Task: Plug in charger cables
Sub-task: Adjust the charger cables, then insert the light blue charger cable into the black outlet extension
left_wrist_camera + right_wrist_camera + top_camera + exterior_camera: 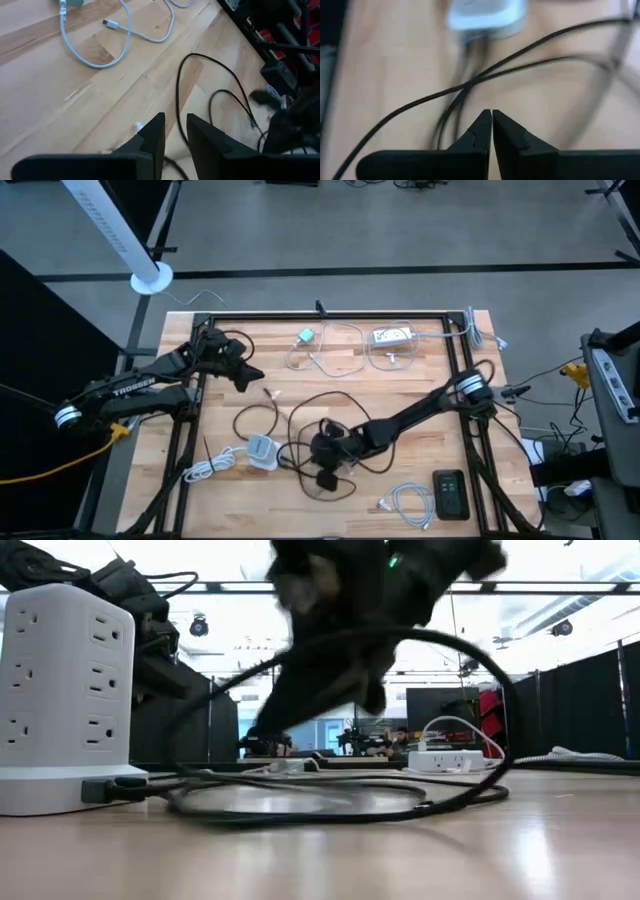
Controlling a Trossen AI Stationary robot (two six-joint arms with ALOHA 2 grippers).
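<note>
Pale wooden planks form the table top, framed by a black metal rail, and on it lie the charger cables.

At least two long thin black cables make loose loops near the middle of the table. They run up to the white cube-shaped power tower, which serves here as landmark; in the low view the same tower shows its sockets and a black plug at its foot.

I count four pale cables. One short white coiled cable lies just beside the tower, on the side of the left arm. A second white coiled cable lies well apart from the tower, beside a black oblong device. Two more pale cables curl at the far edge, near a white oblong power strip.

The right gripper hangs low over the black loops, near the tower. In the right wrist view its fingertips are pressed together with nothing between them.

The left gripper hovers farther from the tower, toward the far edge. Its fingers stand slightly spread and hold nothing.
</note>
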